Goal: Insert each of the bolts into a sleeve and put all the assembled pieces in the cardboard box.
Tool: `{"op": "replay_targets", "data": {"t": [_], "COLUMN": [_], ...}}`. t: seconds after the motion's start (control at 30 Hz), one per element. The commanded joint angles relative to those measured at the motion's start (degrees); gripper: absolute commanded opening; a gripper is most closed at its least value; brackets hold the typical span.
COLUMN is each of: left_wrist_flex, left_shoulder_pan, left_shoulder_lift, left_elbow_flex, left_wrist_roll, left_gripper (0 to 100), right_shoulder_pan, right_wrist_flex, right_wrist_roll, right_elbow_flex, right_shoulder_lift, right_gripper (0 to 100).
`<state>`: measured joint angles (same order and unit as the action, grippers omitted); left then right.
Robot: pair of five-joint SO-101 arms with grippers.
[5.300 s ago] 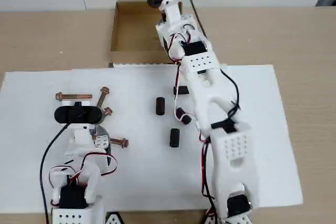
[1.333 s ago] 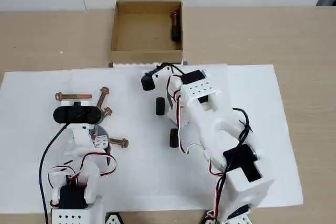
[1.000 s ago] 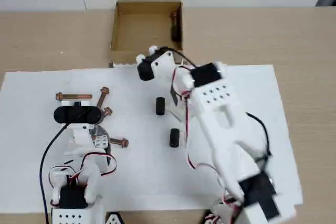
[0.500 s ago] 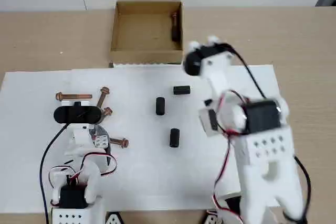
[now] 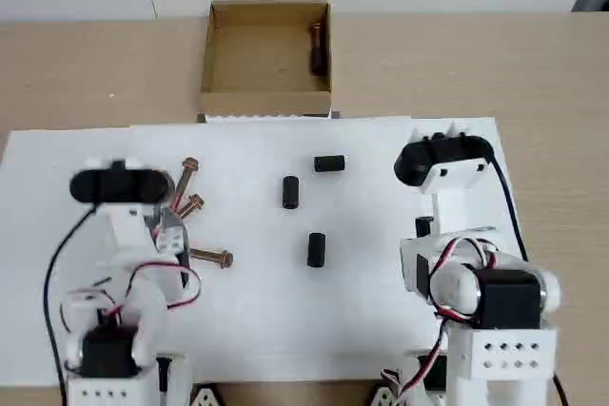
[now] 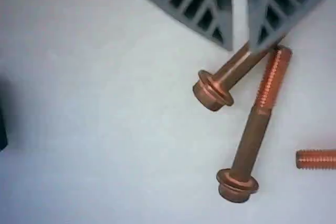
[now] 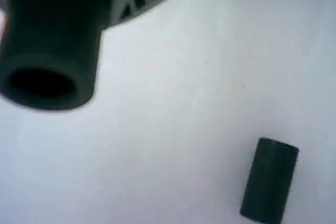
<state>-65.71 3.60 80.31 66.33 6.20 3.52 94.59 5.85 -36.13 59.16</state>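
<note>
Three copper bolts [image 5: 186,174] [image 5: 191,204] [image 5: 211,257] lie on the white paper beside my left arm [image 5: 119,185]. My left gripper [image 6: 240,45] hangs just above the shaft end of one bolt [image 6: 223,80], its fingers only a thin slit apart and holding nothing. Another bolt [image 6: 251,142] lies beside it. My right gripper [image 5: 425,227] is at the paper's right side, shut on a black sleeve [image 7: 50,66]. Three loose sleeves [image 5: 329,164] [image 5: 290,191] [image 5: 316,249] lie mid-paper. The cardboard box [image 5: 214,54] holds one assembled piece [image 5: 317,45].
The white paper [image 5: 285,330] covers most of the wooden table [image 5: 533,64]. The box stands beyond the paper's far edge. A stretch of bare paper separates the loose sleeves from the right arm [image 5: 442,161], and more bare paper lies at the front.
My right arm swung back from near the box to the paper's right side, carrying a sleeve. My left arm shifted left and toward the bolts, now covering the leftmost bolt.
</note>
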Motion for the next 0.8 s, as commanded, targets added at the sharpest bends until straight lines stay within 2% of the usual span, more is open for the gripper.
{"op": "replay_targets", "data": {"t": [0.0,0.1,0.2,0.37,0.5,0.77], "left_wrist_flex": [-0.7,-2.46,-4.48,-10.37,-15.3,-20.48], "left_shoulder_pan": [0.44,0.09,0.0,0.0,0.09,0.09], "left_shoulder_lift": [-13.1,-22.24,-29.54,-38.59,-43.96,-56.79], "left_elbow_flex": [-10.24,-16.92,-21.58,-26.42,-28.79,-34.77], "left_wrist_roll": [-0.18,-1.32,-5.8,-21.98,-31.3,-36.57], "left_gripper": [1,1,1,1,1,1], "right_shoulder_pan": [-0.48,-0.48,-0.57,-0.57,-0.57,-0.57], "right_wrist_flex": [-1.98,-3.38,-5.14,-8.13,-9.89,-10.59], "right_wrist_roll": [-0.88,-0.88,-0.88,-0.97,-0.97,-0.97], "right_elbow_flex": [-0.26,-1.14,-1.93,-2.11,-2.11,-2.11], "right_shoulder_lift": [0.92,0.92,0.92,0.92,0.75,0.57], "right_gripper": [0.4,0.4,0.4,0.4,0.4,0.4]}}
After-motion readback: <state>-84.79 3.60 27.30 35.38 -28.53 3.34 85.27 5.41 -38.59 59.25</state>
